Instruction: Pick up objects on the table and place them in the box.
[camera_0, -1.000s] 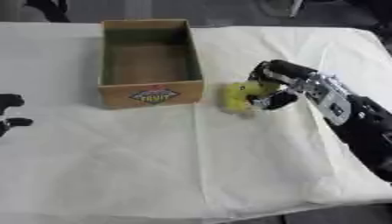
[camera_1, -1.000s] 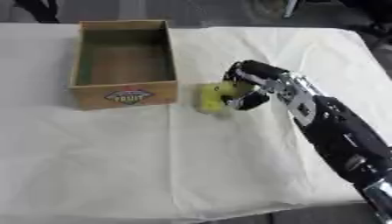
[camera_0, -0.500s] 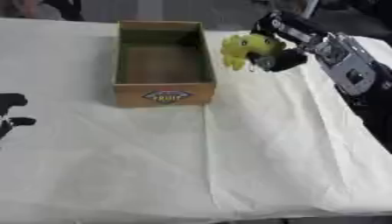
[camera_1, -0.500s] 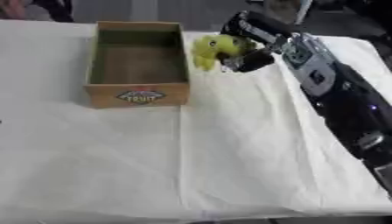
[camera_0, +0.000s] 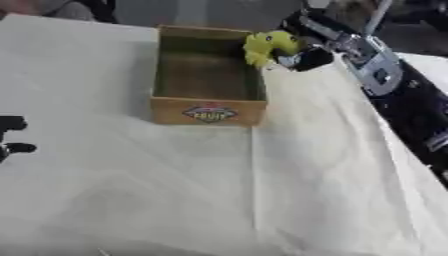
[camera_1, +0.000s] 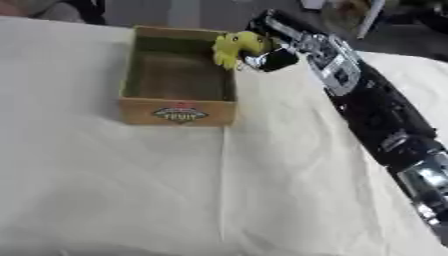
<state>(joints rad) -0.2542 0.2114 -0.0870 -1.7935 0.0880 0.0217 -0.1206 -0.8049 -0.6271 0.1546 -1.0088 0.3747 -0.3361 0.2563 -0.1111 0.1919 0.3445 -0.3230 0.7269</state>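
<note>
We hold a small yellow object (camera_0: 267, 46) in our right hand (camera_0: 302, 50); it is bright lemon-yellow, lumpy and rounded, with a curved upper part and a paler, narrower bit hanging below; its surface looks soft and matte, though we cannot make out what it is. It hangs in the air at the far right corner of the box (camera_0: 208, 109), over the right wall, partly above the inside. Our right hand's fingers are curled round it from the right side, dark and glossy against the yellow; the arm behind runs back from the box toward the right edge, black with silver plates.

The box is an open-topped cardboard crate, rectangular, longer from front to back; its walls are board, brown outside and dark green inside, with dull, flat faces, and the near wall bears a printed label in red, blue and white; the inside floor is darker and shadowed, and we see nothing lying in it.

The box stands on a table (camera_0: 175, 190) covered with a cream cloth; the cloth is smooth, with a long crease running forward from the box's near right corner and soft wrinkles to the right of it.

Well to the left of the box, at the left edge, our left hand (camera_0: 10, 135) shows only as a few black fingers; we cannot tell how it is set.
</note>
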